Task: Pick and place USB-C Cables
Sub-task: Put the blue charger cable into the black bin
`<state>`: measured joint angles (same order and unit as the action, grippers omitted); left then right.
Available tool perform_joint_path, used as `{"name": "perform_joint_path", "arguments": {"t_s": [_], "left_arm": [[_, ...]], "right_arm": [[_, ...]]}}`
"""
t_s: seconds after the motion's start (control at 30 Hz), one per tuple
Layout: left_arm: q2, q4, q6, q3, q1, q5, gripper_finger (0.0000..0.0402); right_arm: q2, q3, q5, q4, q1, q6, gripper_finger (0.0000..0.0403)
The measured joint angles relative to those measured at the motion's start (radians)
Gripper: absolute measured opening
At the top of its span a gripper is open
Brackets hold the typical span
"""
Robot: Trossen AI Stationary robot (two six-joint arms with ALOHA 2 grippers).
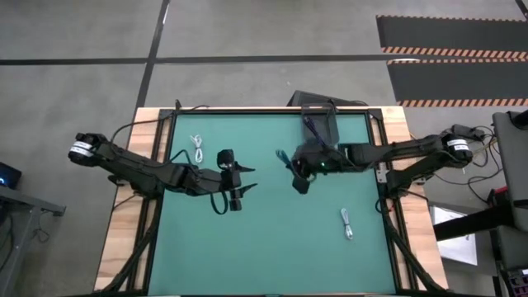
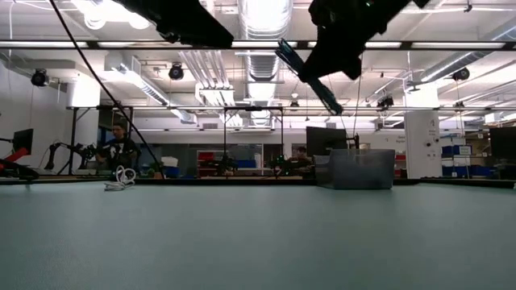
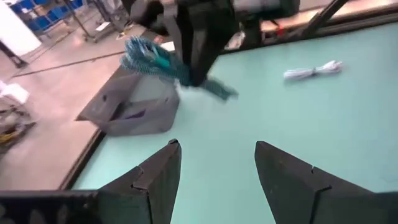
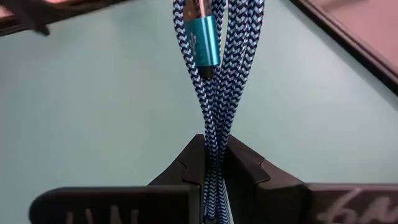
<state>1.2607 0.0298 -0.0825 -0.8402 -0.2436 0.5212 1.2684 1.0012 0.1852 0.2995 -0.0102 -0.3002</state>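
Note:
My right gripper [image 4: 214,163] hangs above the table's middle [image 1: 294,171] and is shut on the teal-blue braided cable [image 4: 217,74], whose metal plug [image 4: 204,40] shows among the strands. My left gripper [image 3: 217,168] is open and holds nothing. It hovers left of the middle [image 1: 247,178], facing the right gripper. The white cable [image 1: 198,149] lies flat on the mat behind the left arm. Toward the near right corner lies the light grey cable [image 1: 347,223]. No black cable lies on the mat. My right gripper pinches the teal-blue cable bundle between its two fingers, several strands together [image 4: 215,146], partway along its length. The looped end [image 3: 144,56] sticks out on one side and a short tail [image 3: 219,91] on the other. The cable [image 2: 307,74] is lifted clear, slanting above the mat.
A grey open bin [image 1: 322,124] stands at the far edge of the green mat [image 1: 272,247], just behind the right gripper. Wooden borders and black robot wiring run along both sides. The near half of the mat holds only the light grey cable. People sit in the room beyond.

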Motion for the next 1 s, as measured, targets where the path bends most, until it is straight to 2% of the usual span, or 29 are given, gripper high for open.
{"name": "perform_joint_path", "arguments": {"t_s": [0.33,0.57,1.0], "left_arm": [[-0.065,0.015,-0.073,0.016,0.000,0.025,0.0190],[-0.162,0.019,-0.083,0.043,0.000,0.064,0.0190],[-0.281,0.013,-0.029,0.111,-0.005,0.061,0.0190]], "right_arm": [[0.079,0.360,-0.009,0.550,-0.110,-0.130,0.0028],[0.156,0.549,-0.013,0.854,-0.229,-0.154,0.0028],[0.299,0.713,-0.168,1.065,-0.507,-0.126,0.0028]]}}
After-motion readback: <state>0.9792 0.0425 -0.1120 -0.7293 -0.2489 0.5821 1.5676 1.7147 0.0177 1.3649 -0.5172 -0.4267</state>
